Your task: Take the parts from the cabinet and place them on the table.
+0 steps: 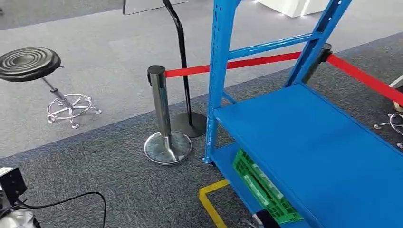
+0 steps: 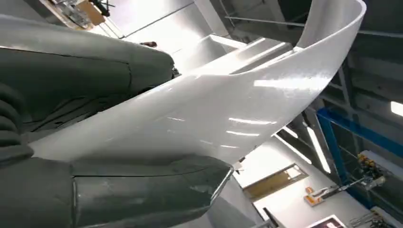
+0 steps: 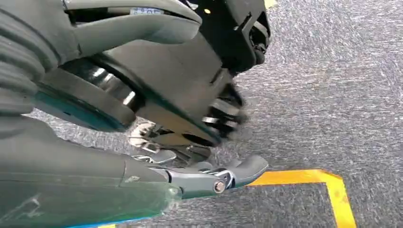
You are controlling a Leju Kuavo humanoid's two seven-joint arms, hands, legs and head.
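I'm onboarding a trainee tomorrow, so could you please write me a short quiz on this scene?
1. True or false: the green crate sits on the top shelf of the blue rack.
2. What does the left hand hold? A) a white curved part B) a metal bowl C) a cardboard box
3. Fill in: the belt attached to the silver post is ____ in colour.
Key: 1 false, it is on a lower shelf; 2 A; 3 red.
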